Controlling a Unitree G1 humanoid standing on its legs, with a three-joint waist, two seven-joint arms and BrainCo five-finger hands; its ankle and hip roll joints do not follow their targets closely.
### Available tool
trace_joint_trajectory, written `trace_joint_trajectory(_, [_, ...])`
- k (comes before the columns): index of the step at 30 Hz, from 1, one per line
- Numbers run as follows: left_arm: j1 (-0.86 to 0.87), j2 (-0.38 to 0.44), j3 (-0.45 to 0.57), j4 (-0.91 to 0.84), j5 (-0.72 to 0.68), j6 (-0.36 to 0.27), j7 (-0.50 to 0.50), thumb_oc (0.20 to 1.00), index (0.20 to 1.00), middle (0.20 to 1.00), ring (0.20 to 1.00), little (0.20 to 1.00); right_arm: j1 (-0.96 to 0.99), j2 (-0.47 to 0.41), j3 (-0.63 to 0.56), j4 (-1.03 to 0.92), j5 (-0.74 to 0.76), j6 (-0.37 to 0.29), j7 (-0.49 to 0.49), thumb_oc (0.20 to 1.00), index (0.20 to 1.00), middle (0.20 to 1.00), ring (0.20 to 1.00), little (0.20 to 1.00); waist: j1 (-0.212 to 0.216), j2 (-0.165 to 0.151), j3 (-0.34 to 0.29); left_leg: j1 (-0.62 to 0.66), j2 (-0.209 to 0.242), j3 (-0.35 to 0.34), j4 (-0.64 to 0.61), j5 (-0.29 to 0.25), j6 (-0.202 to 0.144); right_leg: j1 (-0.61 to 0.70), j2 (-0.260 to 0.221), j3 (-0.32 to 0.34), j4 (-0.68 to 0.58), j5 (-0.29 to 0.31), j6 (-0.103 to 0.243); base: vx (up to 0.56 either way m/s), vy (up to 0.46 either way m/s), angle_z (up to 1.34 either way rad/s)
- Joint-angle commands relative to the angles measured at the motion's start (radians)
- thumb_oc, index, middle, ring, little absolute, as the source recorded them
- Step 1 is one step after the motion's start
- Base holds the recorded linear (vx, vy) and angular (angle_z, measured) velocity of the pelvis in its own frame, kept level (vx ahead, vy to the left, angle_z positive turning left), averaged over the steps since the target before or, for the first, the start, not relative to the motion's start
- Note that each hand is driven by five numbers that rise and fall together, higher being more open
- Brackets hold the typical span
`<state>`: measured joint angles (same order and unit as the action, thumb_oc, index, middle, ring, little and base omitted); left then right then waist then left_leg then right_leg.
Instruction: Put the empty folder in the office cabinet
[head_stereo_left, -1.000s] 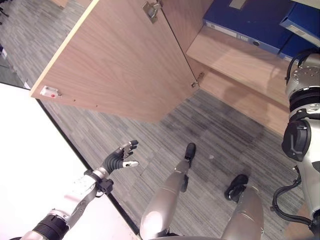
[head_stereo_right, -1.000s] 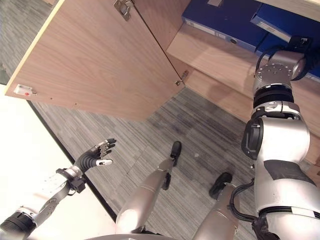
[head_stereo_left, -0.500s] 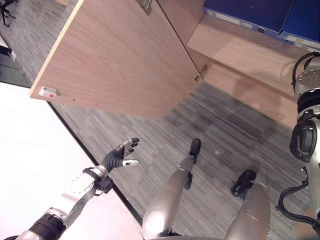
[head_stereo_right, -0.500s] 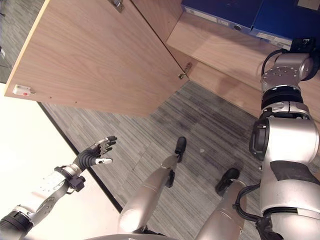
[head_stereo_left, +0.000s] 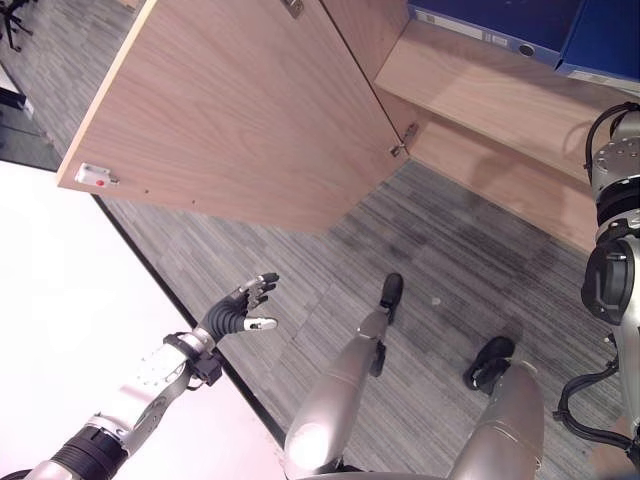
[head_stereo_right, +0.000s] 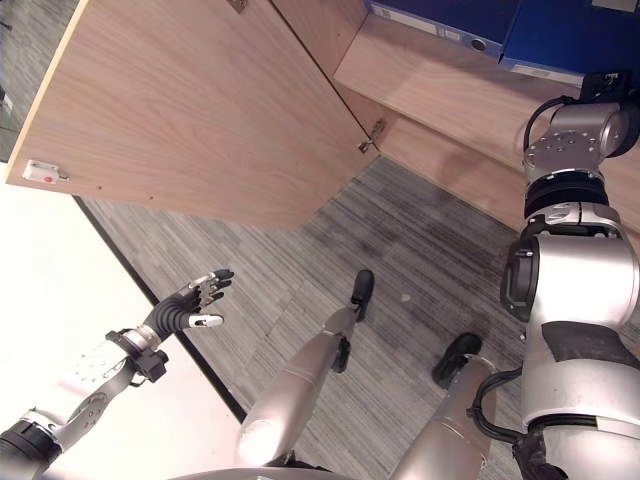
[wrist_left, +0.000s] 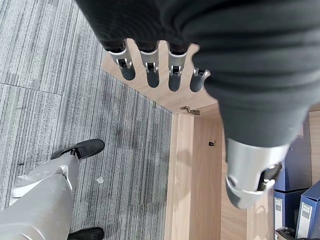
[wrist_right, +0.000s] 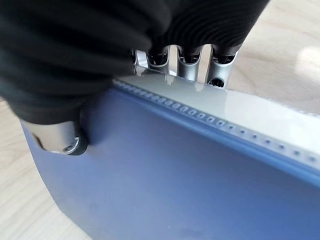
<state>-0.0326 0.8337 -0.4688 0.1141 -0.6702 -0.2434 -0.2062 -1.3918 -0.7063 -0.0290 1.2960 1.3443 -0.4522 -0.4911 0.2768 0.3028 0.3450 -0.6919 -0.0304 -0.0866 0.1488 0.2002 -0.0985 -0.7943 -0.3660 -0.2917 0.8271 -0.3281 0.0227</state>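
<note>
Wood-grain panelling dominates the scene at an office cabinet, whose open door (head_stereo_left: 240, 110) swings out across the grey striped carpet (head_stereo_left: 440, 260) toward ten o'clock. At eight o'clock in the head views, over the edge of a white table (head_stereo_left: 60, 330), the robot's left hand (head_stereo_left: 243, 310) hangs in the air with fingers spread and relaxed, holding nothing; its wrist view looks past straight dark-tipped fingers (wrist_left: 151, 67) down at the carpet and the cabinet's lower edge. It is well apart from the work and looks idle.

Moving right, the cabinet's shelf (head_stereo_left: 480, 100) runs from twelve toward three o'clock, with blue binders (head_stereo_left: 500, 20) lying on it at one o'clock.

At the far right, the right arm reaches up toward the shelf at two o'clock. Its wrist view shows the right hand (wrist_right: 75, 90) clamped on the blue folder (wrist_right: 175, 170): fingers (wrist_right: 187, 67) curled over the far side of the folder's pale, perforated edge, thumb pressed against the near blue face. The folder lies directly under the palm, its long axis running across the hand, with the light wood of the shelf showing just behind and beside it.

Judging by that, the placing is nearly done. The coming move turns on whether the folder already rests on the shelf board, which cannot be told; if it does, the right hand need only loosen and draw back toward six o'clock.
</note>
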Motion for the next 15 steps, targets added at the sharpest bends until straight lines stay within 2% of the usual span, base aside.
trace_joint_trajectory(1, [-0.024,0.012,0.038,0.003,-0.028,-0.029,0.002,1.000,1.000,1.000,1.000,1.000,-0.053,-0.090,0.012,-0.034,0.002,-0.003,0.029,0.674,0.674,0.674,0.674,0.674,0.006,0.016,0.049,0.045,0.017,-0.008,0.112,-0.256,0.008,0.110,0.028,0.037,-0.101,0.015,0.127,0.00,0.000,0.00])
trace_joint_trajectory(2, [-0.024,0.012,0.038,0.004,-0.028,-0.029,0.001,1.000,1.000,1.000,1.000,1.000,-0.053,-0.090,0.011,-0.033,0.010,-0.002,0.029,0.674,0.674,0.674,0.674,0.674,0.005,0.014,0.048,0.048,0.016,-0.009,0.110,-0.256,0.008,0.112,0.029,0.038,-0.104,0.015,0.126,0.00,0.000,0.00])
trace_joint_trajectory(3, [-0.023,0.012,0.037,0.009,-0.029,-0.026,0.000,1.000,1.000,1.000,1.000,1.000,-0.057,-0.092,0.012,-0.028,0.018,0.001,0.032,1.000,1.000,1.000,1.000,1.000,0.005,0.011,0.045,0.051,0.016,-0.010,0.108,-0.256,0.008,0.117,0.030,0.038,-0.107,0.016,0.125,0.00,0.000,0.00])
trace_joint_trajectory(8, [-0.021,0.013,0.025,0.028,-0.022,-0.023,0.000,1.000,1.000,1.000,1.000,1.000,-0.106,-0.112,0.053,0.004,0.024,0.033,0.035,1.000,1.000,1.000,1.000,1.000,0.004,0.005,0.040,0.060,0.016,-0.009,0.101,-0.254,0.006,0.128,0.028,0.035,-0.113,0.019,0.125,0.00,0.001,0.01])
trace_joint_trajectory(12, [-0.010,0.014,0.017,0.046,-0.017,-0.011,-0.014,1.000,1.000,1.000,1.000,1.000,-0.155,-0.150,0.136,0.029,-0.007,0.110,0.070,1.000,1.000,1.000,1.000,1.000,0.006,-0.011,0.029,0.079,0.018,-0.010,0.085,-0.248,0.003,0.148,0.028,0.031,-0.127,0.028,0.127,0.01,0.010,0.04])
trace_joint_trajectory(15, [-0.004,0.011,0.016,0.057,-0.016,-0.008,-0.022,1.000,1.000,1.000,1.000,1.000,-0.194,-0.180,0.186,0.047,-0.027,0.138,0.086,1.000,1.000,1.000,1.000,1.000,0.003,-0.020,0.021,0.098,0.018,-0.014,0.064,-0.243,0.002,0.163,0.030,0.028,-0.138,0.033,0.128,0.02,0.006,0.04])
